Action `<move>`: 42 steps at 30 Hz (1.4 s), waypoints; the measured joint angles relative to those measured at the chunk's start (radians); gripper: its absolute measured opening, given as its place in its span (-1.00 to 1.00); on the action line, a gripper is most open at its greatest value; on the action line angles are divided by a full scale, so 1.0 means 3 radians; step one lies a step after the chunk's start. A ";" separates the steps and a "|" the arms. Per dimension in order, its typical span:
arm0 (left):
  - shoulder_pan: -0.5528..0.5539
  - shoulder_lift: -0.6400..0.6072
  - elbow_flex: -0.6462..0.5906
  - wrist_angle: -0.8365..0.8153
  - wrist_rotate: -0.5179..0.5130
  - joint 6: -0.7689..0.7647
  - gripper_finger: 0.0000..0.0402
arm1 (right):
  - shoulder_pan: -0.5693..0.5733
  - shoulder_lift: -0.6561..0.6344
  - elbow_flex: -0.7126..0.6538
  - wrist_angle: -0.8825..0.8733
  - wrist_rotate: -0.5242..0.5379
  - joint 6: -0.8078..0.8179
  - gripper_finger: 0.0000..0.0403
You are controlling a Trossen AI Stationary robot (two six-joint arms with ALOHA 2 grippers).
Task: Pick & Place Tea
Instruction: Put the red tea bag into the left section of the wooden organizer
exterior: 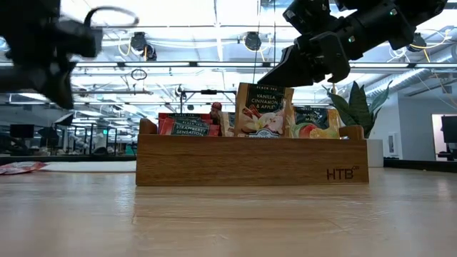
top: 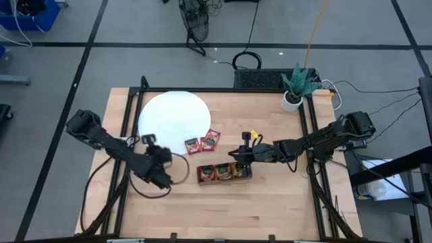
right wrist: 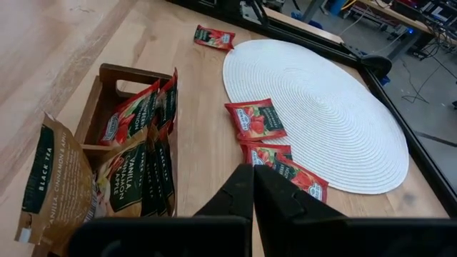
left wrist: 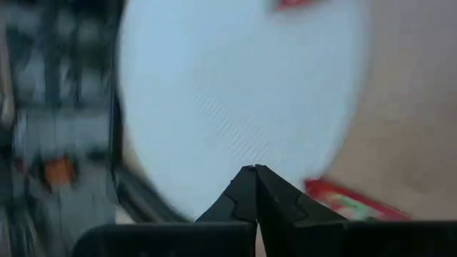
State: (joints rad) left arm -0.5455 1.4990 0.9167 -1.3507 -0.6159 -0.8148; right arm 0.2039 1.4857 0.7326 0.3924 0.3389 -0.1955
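Observation:
A brown wooden tray (top: pixel 224 173) stands near the table's middle, with tea sachets upright in its compartments: red ones (exterior: pixel 187 126), a tall vanilla one (exterior: pixel 263 108) and an orange-yellow one (exterior: pixel 312 123). Three red sachets (top: pixel 192 145) (top: pixel 210 140) lie at the near right rim of the white disc (top: pixel 172 115). They also show in the right wrist view (right wrist: pixel 255 119) (right wrist: pixel 285 168), where a fourth red sachet (right wrist: pixel 214 36) lies on the wood farther left. My right gripper (top: pixel 237 156) is shut and empty just above the tray's far side. My left gripper (top: pixel 151 142) is shut and empty by the disc's near edge.
A potted plant (top: pixel 295 86) stands at the table's far right corner. A dark frame rail (top: pixel 131 115) runs along the table's left side and another (top: pixel 312 135) along its right side. Bare wood (top: pixel 236 209) lies between the tray and the near edge.

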 joint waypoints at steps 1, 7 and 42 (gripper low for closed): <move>0.0019 0.0000 -0.0085 -0.0133 0.0033 -0.0304 -0.96 | 0.0000 -0.0001 -0.0008 0.0015 0.0000 -0.0001 -1.00; 0.0116 0.0028 -0.0501 -0.0282 0.0652 -0.1070 -0.97 | 0.0000 0.0000 -0.0035 0.0061 -0.0001 -0.0004 -1.00; 0.0496 0.0016 -0.0746 0.2292 0.1595 0.1296 -0.95 | 0.0003 -0.0001 -0.0039 0.0146 -0.0003 -0.0005 -1.00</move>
State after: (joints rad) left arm -0.3968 1.5040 0.6930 -0.6632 -0.1373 -0.4259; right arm 0.2047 1.4853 0.7208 0.4362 0.3382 -0.1970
